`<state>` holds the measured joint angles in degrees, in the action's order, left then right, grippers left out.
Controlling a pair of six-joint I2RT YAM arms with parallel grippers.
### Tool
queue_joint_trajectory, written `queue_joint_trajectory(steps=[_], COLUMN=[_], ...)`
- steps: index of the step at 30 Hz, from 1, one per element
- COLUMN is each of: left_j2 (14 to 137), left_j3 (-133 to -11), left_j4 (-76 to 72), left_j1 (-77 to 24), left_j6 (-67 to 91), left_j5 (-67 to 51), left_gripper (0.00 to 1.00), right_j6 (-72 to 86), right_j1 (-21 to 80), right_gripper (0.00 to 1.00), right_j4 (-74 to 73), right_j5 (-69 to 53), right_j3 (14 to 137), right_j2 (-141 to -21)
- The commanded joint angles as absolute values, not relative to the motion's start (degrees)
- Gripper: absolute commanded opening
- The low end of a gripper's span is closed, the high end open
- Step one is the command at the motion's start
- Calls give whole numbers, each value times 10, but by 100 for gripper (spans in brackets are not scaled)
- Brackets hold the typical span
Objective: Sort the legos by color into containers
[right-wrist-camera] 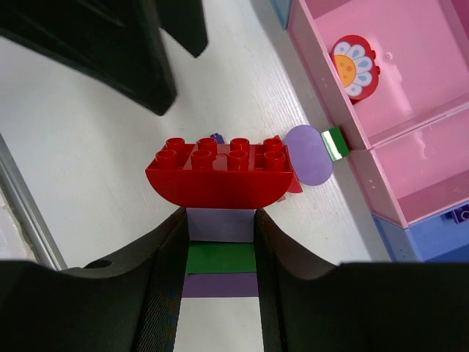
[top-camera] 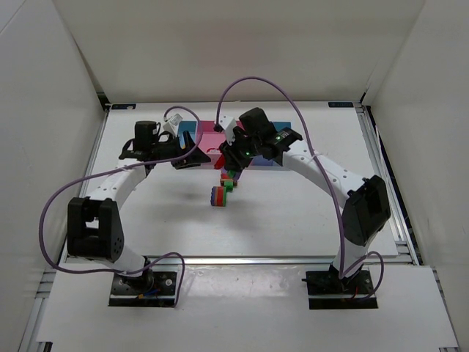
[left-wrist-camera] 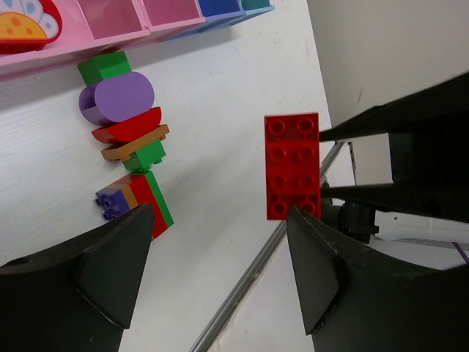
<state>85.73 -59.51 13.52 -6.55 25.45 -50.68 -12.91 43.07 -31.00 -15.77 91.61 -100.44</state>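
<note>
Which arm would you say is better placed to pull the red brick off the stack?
Probably left: the left gripper is open, facing the red brick; the right gripper is shut on the stack beneath.

White table (top-camera: 293,220) bare near side. Far side crowded: small plastic bricks (top-camera: 220,196), long pink-blue plastic tray (top-camera: 209,134), right pincer (right-wrist-camera: 220,220) clamping red-topped brick stack (right-wrist-camera: 220,176).

The white table (top-camera: 293,213) carries the long pink-and-blue tray (left-wrist-camera: 66,53). 1 line of bricks runs out from the tray's front wall: a green brick (left-wrist-camera: 105,67) just beside it, a purple round piece (left-wrist-camera: 117,97), a red curved piece (left-wrist-camera: 126,126), an orange plate (left-wrist-camera: 135,141), and a multicoloured block (left-wrist-camera: 135,202) farthest out.
</note>
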Motion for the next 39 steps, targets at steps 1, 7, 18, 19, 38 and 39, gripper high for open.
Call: queue_joint_trajectory(steps=[1,7,18,19,38,39], left_j2=[866,888,899,899,910,906], left_j3=[-627,-655,-656,-655,-647,-644], left_j4=[141,124,106,105,85,82], left_j1=[-69,-81,-106,-109,-119,-119], left_j6=[243,247,245,245,251,253], left_j5=[-507,-542,-589,-591,-621,-619], left_gripper=[84,88,89,89,40,39], right_j6=[-125,-132,-133,-132,-133,-133], right_j1=[440,453,456,457,456,456], right_gripper=[0,0,0,0,0,0], right_j4=[-293,-287,-284,-284,-279,-280], right_j5=[-178,-181,-181,-181,-177,-177], right_j3=[946,957,959,959,956,955], right_j2=[-1005,-1017,-1029,-1029,-1033,-1032])
